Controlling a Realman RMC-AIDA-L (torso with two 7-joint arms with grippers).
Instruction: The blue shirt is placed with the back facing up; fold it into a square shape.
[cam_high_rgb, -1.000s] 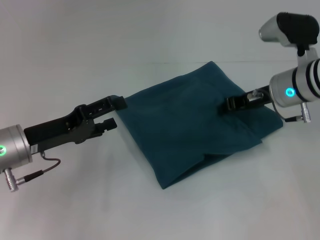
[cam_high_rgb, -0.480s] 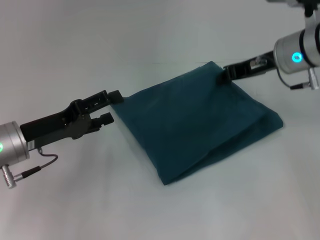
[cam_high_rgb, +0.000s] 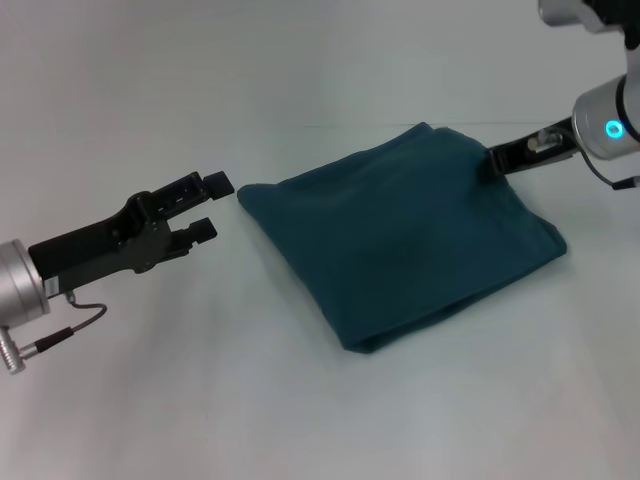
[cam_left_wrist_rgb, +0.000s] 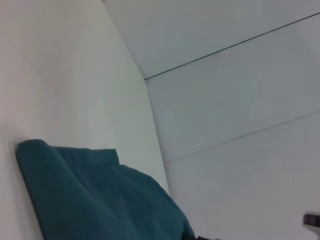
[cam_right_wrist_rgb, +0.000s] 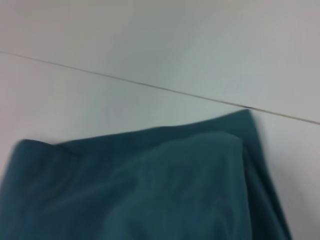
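One blue shirt (cam_high_rgb: 400, 235) lies folded on the white table (cam_high_rgb: 150, 400), a compact, roughly square bundle turned corner-on to me, sitting right of the table's centre. Its surface is plain teal, with no print showing. Layers stack at the near corner, where a fold opening shows along the lower edge.

My left fingers (cam_high_rgb: 212, 206) hang just off the bundle's left corner — apart from the cloth, spread open, nothing between them. The arm behind them reaches in from the table's left side.

My right fingers (cam_high_rgb: 494, 160) sit at the bundle's far right edge, closed on the cloth.

Left wrist view: the shirt (cam_left_wrist_rgb: 100, 200) shows as a thick folded edge with a rounded corner, partly lifted off the white surface. Right wrist view: the shirt (cam_right_wrist_rgb: 150, 190) fills the frame's lower part, one folded layer lying over another, a sharp corner pointing toward a thin seam line in the table.
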